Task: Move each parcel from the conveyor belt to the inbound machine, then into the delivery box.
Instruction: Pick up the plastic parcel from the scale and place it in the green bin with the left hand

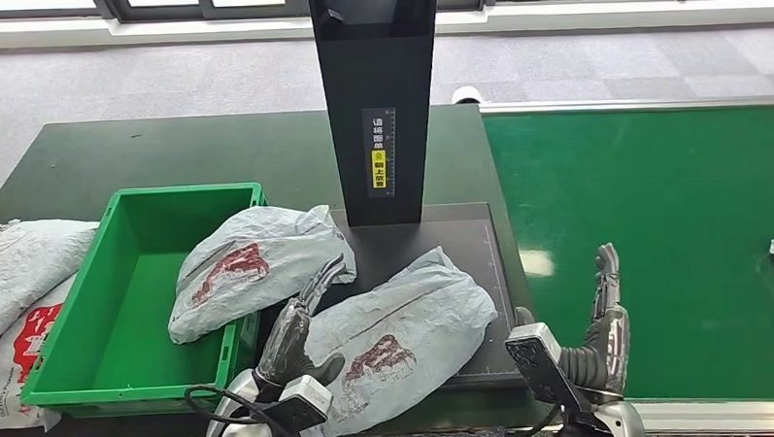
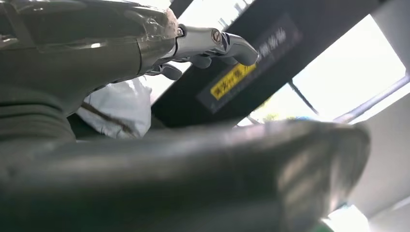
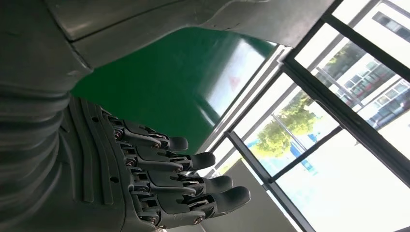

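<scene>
A crinkled grey plastic parcel (image 1: 407, 334) with a red print lies on the inbound machine's black plate (image 1: 471, 245), overhanging its near edge. The left hand (image 1: 295, 333) rests on its left end, fingers apparently extended, not gripping. A second parcel (image 1: 249, 267) straddles the green delivery box's (image 1: 105, 325) right rim. The machine's post (image 1: 379, 102) bears a yellow label, writing unreadable. The right hand (image 1: 605, 318) stands open, fingers straight, over the green conveyor belt (image 1: 645, 200).

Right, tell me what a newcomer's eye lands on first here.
First, the tall black scanner post rising mid-scene from the inbound machine's dark platform, with a grey parcel lying on it under the left hand. Next, the green delivery box on the left, a second parcel draped over its rim. The right hand hangs open over the green conveyor belt.
</scene>
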{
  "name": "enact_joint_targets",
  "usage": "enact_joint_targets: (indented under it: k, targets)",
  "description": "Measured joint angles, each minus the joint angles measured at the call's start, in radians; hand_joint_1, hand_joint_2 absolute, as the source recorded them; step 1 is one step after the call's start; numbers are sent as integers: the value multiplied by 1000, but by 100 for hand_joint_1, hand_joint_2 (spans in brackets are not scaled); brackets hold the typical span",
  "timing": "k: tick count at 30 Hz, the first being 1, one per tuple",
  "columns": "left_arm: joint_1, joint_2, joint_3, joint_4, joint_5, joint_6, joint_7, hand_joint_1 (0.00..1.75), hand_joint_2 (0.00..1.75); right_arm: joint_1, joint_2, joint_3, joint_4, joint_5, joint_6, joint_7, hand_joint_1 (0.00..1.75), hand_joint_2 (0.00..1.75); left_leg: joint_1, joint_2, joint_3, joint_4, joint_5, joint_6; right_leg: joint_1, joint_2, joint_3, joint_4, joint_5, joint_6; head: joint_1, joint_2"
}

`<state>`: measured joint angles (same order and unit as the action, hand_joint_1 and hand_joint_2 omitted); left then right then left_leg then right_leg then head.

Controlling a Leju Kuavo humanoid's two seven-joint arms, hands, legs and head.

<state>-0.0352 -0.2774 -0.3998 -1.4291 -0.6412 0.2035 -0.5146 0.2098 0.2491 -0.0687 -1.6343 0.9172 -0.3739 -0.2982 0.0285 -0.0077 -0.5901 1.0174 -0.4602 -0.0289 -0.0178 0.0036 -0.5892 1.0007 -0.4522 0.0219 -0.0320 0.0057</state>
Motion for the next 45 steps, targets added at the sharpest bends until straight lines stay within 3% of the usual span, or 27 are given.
enact_joint_targets:
  k: [6,14,17,21,22,29,45]
  targets:
    - [-21,17,-57,87,-154,-109,8,0,175,17,0,16,-65,-92,-21,-102,0,175,0,0,0,0,0,0,0,0,0,0,0,0,0,0]
    - [-85,15,-134,266,-258,-127,14,0,175,17,-1,40,-102,-146,-34,-163,0,175,0,0,1,0,0,0,0,0,1,0,0,0,0,0]
    - [-134,-3,-161,389,-317,-82,46,0,175,16,-1,49,-111,-159,-37,-178,0,175,0,-1,1,0,0,0,0,-1,2,0,0,0,0,0]
    - [-196,-32,-168,525,-364,6,88,169,175,11,-1,50,-114,-163,-36,-184,0,175,0,-2,3,0,-1,1,0,-2,7,0,-1,1,0,0]
    - [-207,-37,-168,548,-370,28,98,175,175,10,-1,50,-114,-163,-36,-185,0,175,0,-2,2,0,-1,1,0,-2,8,0,-1,1,0,0]
    - [-203,-43,-155,562,-366,132,122,175,175,8,-1,50,-115,-167,-31,-206,0,175,0,-1,3,-1,-4,1,0,-1,13,-1,-3,-1,0,0]
    - [-153,-34,-51,381,-278,201,104,175,175,9,-1,50,-117,-184,-55,-214,0,175,0,0,4,-1,3,0,0,0,5,1,3,-2,0,0]
